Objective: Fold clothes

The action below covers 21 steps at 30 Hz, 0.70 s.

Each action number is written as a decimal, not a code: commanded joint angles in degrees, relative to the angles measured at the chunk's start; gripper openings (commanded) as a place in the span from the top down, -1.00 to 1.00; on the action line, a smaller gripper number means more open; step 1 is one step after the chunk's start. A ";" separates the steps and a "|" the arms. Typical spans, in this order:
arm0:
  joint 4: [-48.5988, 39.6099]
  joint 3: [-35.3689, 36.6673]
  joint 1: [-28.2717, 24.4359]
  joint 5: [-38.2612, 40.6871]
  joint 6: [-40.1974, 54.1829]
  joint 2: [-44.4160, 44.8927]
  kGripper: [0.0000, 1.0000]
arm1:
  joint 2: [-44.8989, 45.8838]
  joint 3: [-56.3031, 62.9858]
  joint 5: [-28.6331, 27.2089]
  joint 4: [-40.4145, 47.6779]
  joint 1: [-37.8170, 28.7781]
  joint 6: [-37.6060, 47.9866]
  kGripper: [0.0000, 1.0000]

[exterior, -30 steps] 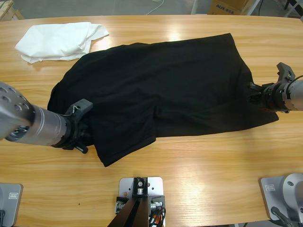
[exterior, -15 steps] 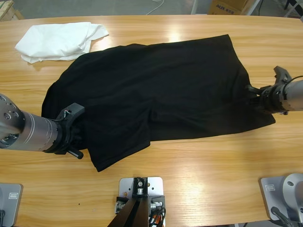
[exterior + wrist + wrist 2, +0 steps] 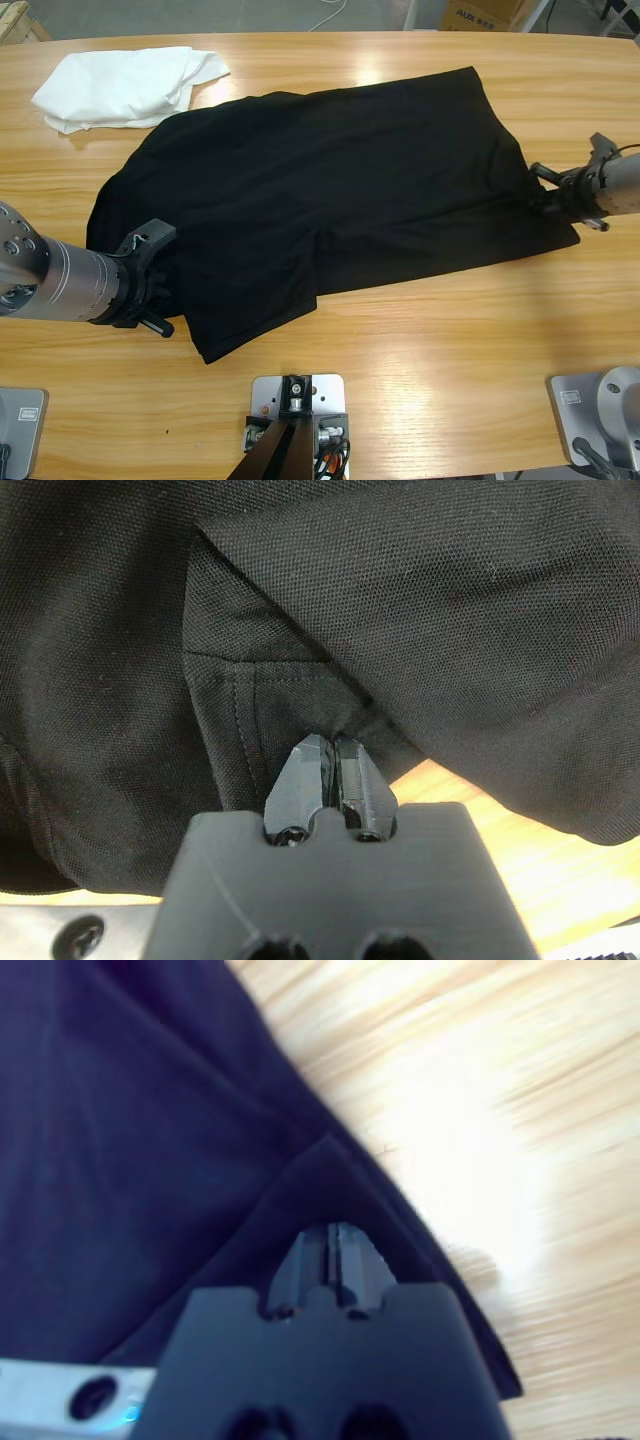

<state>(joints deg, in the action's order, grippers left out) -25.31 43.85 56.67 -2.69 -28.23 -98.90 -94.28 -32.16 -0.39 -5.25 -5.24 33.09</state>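
Black cloth covers most of a long wooden table (image 3: 400,340): a large black T-shirt (image 3: 330,190) lies spread across the middle, one flap doubled over toward the near edge. A smaller white garment (image 3: 125,85) sits crumpled at the far left, its edge just touching the shirt.

At the shirt's left end, the left gripper (image 3: 165,270) is clamped on a fold of the fabric. The left wrist view shows its jaws pressed together over a stitched hem, with cloth bunched around them. At the right end, the right gripper (image 3: 545,195) pinches the shirt's edge; the right wrist view shows its jaws closed on a corner of cloth lying on bare wood.

The step in hand looks like pulling the shirt taut and shifting it into place before a fold. To do it well, both grips should hold firm while the arms move together at an even pace, keeping the cloth low and smooth. Uneven pulling could drag the soft fabric into wrinkles or slip a hem free.

Compared with a second ago, the left arm has drawn back toward the left edge, taking the shirt's near left flap with it. The right gripper has moved toward the far side. The white garment has not moved.
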 commanded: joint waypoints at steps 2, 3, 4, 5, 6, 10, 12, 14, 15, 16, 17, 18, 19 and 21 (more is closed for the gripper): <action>-1.17 -2.10 -0.24 -0.27 -0.42 1.34 1.00 | -0.02 1.42 -2.77 -1.60 1.37 -0.83 1.00; -1.47 -2.17 -0.24 -0.27 -0.42 1.74 1.00 | -0.04 1.49 -3.34 -1.73 1.76 -0.83 1.00; -1.91 -2.33 -0.24 -0.23 -0.42 2.25 1.00 | 0.20 1.47 -4.20 -2.32 2.50 -0.83 1.00; -2.08 -2.56 -0.24 -0.30 -0.44 2.69 1.00 | 0.91 1.36 -5.08 -3.22 3.24 -0.83 1.00; -2.43 -2.81 -0.24 -0.32 -0.45 3.19 1.00 | 1.80 1.15 -5.92 -4.80 4.33 -0.78 1.00; -2.91 -3.23 -0.24 -0.51 -0.51 4.31 1.00 | 6.87 -0.01 -7.80 -9.25 5.33 -0.60 1.00; -2.91 -3.16 -0.09 -0.48 -0.77 4.35 1.00 | 9.64 -1.29 -8.12 -11.97 5.33 -0.55 1.00; -3.12 -3.05 -0.07 -0.55 -0.86 4.72 1.00 | 12.47 -2.35 -7.96 -14.68 4.70 -0.25 1.00; -3.47 -2.98 -0.07 -0.60 -0.96 4.96 1.00 | 14.00 -2.80 -8.01 -16.16 4.08 -0.06 1.00; -3.87 -2.96 -0.07 -0.79 -1.10 5.33 1.00 | 15.41 -3.14 -8.05 -17.42 3.48 0.30 1.00; -4.52 -2.82 -0.07 -1.27 -1.42 6.10 1.00 | 16.85 -3.54 -8.12 -18.57 2.43 0.73 1.00; -5.18 -2.63 -0.07 -1.78 -1.91 7.05 1.00 | 17.71 -3.98 -8.13 -18.99 1.29 0.75 1.00; -5.86 -2.30 -0.07 -2.32 -2.53 8.18 1.00 | 18.10 -4.54 -8.08 -19.25 -0.07 0.75 1.00; -6.44 -1.64 -0.07 -3.17 -4.23 10.08 1.00 | 17.87 -5.21 -5.02 -18.46 -2.86 0.75 1.00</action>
<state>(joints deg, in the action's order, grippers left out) -28.73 42.38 56.67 -3.18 -28.97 -94.06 -80.65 -35.43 -7.85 -22.04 -2.01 33.12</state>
